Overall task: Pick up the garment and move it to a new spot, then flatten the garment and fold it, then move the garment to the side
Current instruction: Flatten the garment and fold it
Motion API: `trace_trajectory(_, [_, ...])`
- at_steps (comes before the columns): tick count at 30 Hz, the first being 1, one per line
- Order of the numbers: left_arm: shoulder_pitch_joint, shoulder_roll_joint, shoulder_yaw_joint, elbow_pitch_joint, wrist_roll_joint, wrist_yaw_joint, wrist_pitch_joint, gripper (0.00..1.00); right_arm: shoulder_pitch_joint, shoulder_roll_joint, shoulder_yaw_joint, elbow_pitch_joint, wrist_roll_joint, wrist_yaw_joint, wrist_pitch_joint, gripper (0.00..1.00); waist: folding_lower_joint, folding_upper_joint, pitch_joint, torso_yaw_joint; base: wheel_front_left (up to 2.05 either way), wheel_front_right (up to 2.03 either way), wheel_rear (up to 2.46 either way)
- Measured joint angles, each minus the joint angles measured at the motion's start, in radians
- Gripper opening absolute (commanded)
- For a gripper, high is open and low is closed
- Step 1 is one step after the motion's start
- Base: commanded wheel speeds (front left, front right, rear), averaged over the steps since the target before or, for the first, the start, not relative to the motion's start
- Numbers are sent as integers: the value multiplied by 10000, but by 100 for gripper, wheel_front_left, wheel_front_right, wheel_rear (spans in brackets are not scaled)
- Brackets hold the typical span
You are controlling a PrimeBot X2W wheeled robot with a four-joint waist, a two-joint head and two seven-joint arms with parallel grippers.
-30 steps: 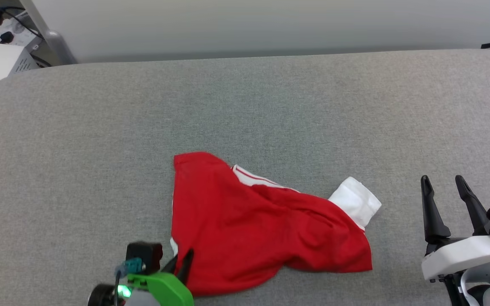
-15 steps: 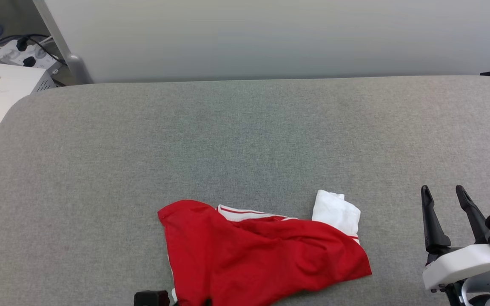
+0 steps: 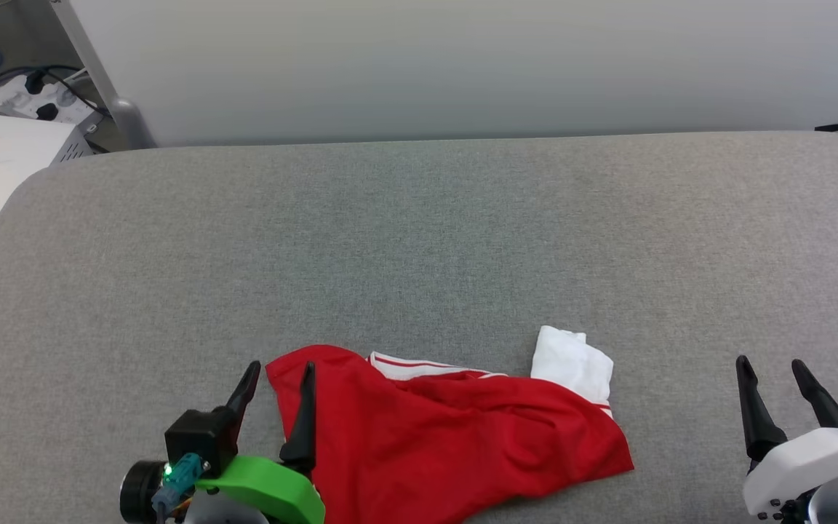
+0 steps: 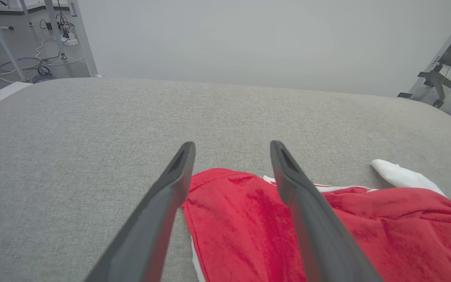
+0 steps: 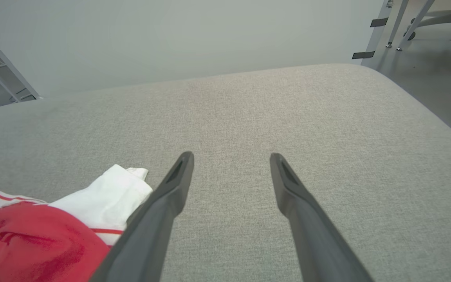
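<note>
Spreading below a pale wall (image 3: 463,65), a grey fabric surface (image 3: 419,240) bears the garment (image 3: 448,444).

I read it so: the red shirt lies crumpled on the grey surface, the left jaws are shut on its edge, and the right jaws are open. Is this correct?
Not quite. The left gripper has its jaws open at the edge of the shirt and grips nothing, as the left wrist view shows. The rest is right.

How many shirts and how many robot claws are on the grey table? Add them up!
Shirt: 1
Claws: 2 (left gripper, right gripper)
Total: 3
</note>
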Motion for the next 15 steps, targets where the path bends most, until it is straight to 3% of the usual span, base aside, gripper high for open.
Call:
trace_trajectory(7, [-636,-96,261,-456,690,40,-81,100,-677,-984,472,1164,1127,0,1565,100,0,0,350,295,0,0,0])
trace_trajectory(15, [-1046,-568,539,-543,1133,-113,-86,100,-2338,-2677,2539,1770,2635,0,3793,100,0,0,847,906,0,0,0])
